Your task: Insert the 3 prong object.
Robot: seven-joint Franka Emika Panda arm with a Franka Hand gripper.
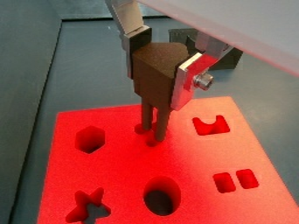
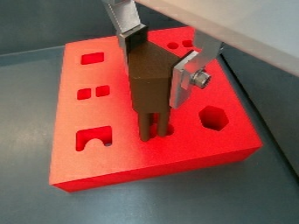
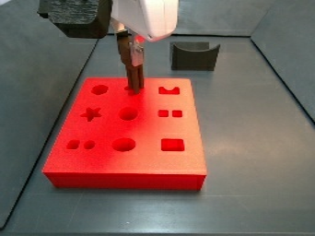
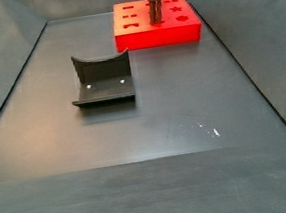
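Our gripper [image 1: 163,70] squeezes the 3 prong object [image 1: 156,77], standing over the big red block [image 3: 123,157]. We see its little prongs [image 2: 149,128] touching their holes. If we tilt, we think the prongs could jam or bend.

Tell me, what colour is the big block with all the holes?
Bright red, clearest in a side view. The gripper holds the 3 prong object over it.
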